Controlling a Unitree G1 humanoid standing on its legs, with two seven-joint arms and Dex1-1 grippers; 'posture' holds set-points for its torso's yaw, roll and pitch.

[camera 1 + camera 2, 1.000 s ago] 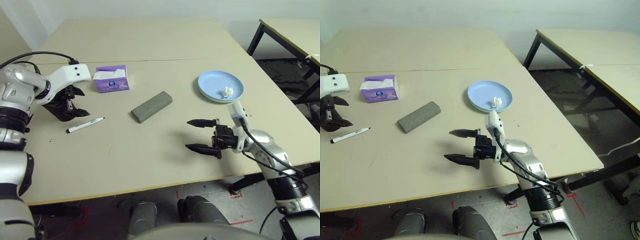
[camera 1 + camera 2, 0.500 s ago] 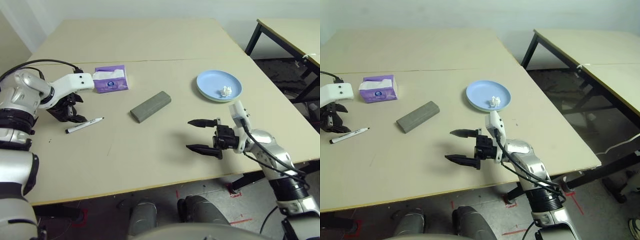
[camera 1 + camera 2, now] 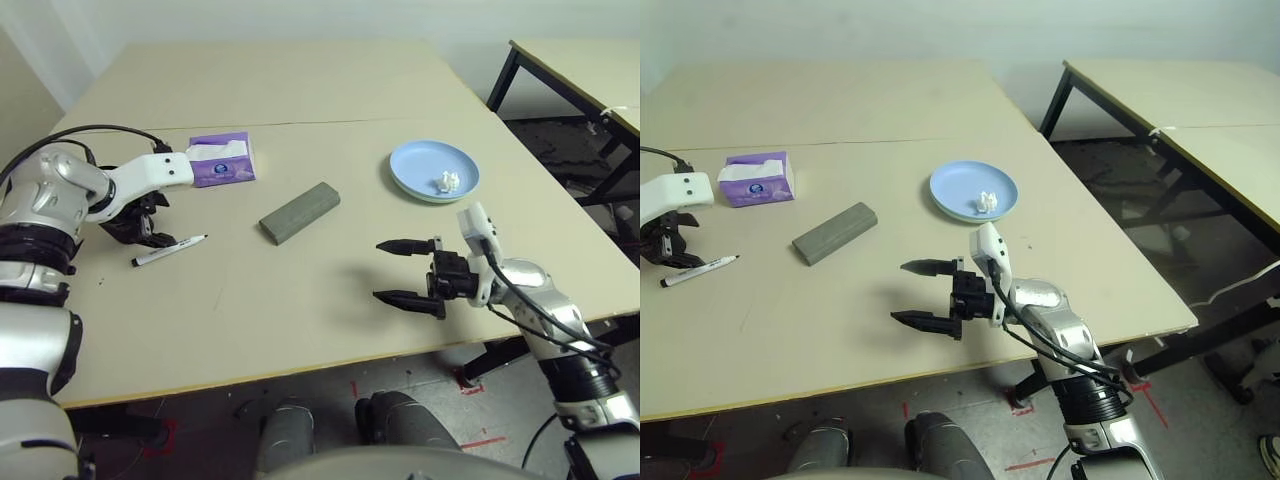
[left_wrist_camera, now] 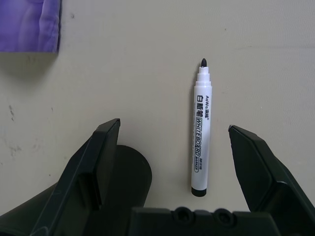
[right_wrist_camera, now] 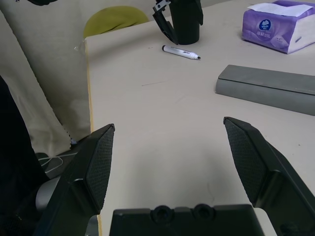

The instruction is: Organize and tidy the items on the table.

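Note:
A white marker [image 3: 170, 250] with a black cap lies on the table [image 3: 300, 310] at the left. My left gripper [image 4: 174, 128] hangs open just over it, one finger on each side. The black cup [image 4: 129, 172] stands upright right beside that gripper. Further in are the purple tissue box [image 3: 222, 160] and the grey glasses case [image 3: 300, 212]. At the right the blue plate [image 3: 420, 165] holds the white paper ball [image 3: 447, 182]; a green rim shows under it. My right gripper [image 3: 405, 272] is open and empty above the near right of the table.
A second beige table [image 3: 1180, 100] on black legs stands off to the right across a gap. The seam [image 3: 330, 122] runs across the table behind the tissue box. A yellow-green rounded shape [image 5: 114, 19] shows past the table's left edge.
My left gripper has come down slightly by the black cup and the marker. The head camera has drifted slightly. The right arm has held still.

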